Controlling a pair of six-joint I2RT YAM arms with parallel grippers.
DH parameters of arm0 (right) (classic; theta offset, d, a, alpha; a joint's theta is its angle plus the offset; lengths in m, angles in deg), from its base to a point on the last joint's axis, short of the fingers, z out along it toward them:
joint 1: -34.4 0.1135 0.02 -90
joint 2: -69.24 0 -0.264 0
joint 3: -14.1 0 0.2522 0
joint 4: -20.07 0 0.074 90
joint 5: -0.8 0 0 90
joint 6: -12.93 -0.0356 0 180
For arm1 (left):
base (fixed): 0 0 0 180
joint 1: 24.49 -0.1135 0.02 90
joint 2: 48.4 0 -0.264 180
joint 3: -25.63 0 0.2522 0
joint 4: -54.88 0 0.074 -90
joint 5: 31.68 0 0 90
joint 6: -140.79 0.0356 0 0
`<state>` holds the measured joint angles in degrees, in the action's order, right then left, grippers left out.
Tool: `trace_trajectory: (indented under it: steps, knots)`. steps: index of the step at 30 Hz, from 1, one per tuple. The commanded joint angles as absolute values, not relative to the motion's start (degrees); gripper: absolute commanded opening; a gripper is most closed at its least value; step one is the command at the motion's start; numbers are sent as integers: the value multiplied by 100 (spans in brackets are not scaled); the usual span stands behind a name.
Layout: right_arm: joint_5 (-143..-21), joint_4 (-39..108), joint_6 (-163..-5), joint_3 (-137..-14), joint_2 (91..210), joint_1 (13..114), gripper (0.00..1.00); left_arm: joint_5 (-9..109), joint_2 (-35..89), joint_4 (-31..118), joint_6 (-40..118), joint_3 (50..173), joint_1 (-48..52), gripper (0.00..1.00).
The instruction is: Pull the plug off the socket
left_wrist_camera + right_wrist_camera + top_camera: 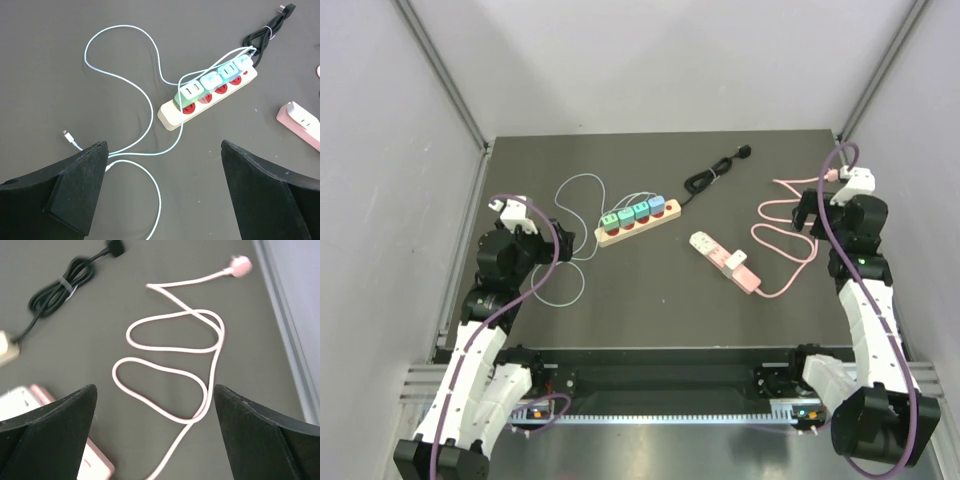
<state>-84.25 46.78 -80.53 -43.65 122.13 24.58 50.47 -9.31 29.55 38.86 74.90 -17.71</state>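
At the near edge, both arms are rising over the dark surface point(650, 310). The left gripper point(163, 150) is hovering with its fingers spread wide apart, holding nothing. Beneath it, thin white charging cables point(150, 107) are looping across the surface. One of them is ending in a small loose connector point(70, 139) just beside the left finger. The right gripper point(155, 390) is hanging with its fingers just as wide apart and also empty, above a coiled pink cord point(170, 340).

Toward the middle, a pink power strip point(738, 272) is lying at an angle, with a white adapter point(704, 242) sitting plugged in past its middle, toward the cord end. Its pink cord is snaking off to the right and ending in a pink plug point(240, 265), which is lying loose near the right wall.

Just beyond and to the left, a cream power strip point(637, 222) with red sockets is lying diagonally, well apart from both grippers. Four chargers point(220, 75) are sitting plugged in along it in a row: a green charger point(191, 92) at the near-left end, then paler blue-green ones. The white cables are running from them. Farthest back, the strip's black cord point(703, 179) is lying bundled, with its black plug point(744, 152) resting free on the surface.
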Motion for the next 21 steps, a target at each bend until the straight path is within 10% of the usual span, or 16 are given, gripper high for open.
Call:
trace_trajectory:
  steps: [1, 7, 21]
  knots:
    - [-7368, 4657, -7089, -4572, 11962, 2421, 100, 4919, -999, 3277, 3866, 7692, -1746, 99]
    - [-4457, 5718, -4108, -4150, 11557, 2438, 100, 4656, -1008, 3295, 3822, 7693, -1693, 99]
    - [-4315, 6310, -2908, -3719, 11460, 2429, 100, 2711, 466, 5438, 9, 7403, -1256, 92]
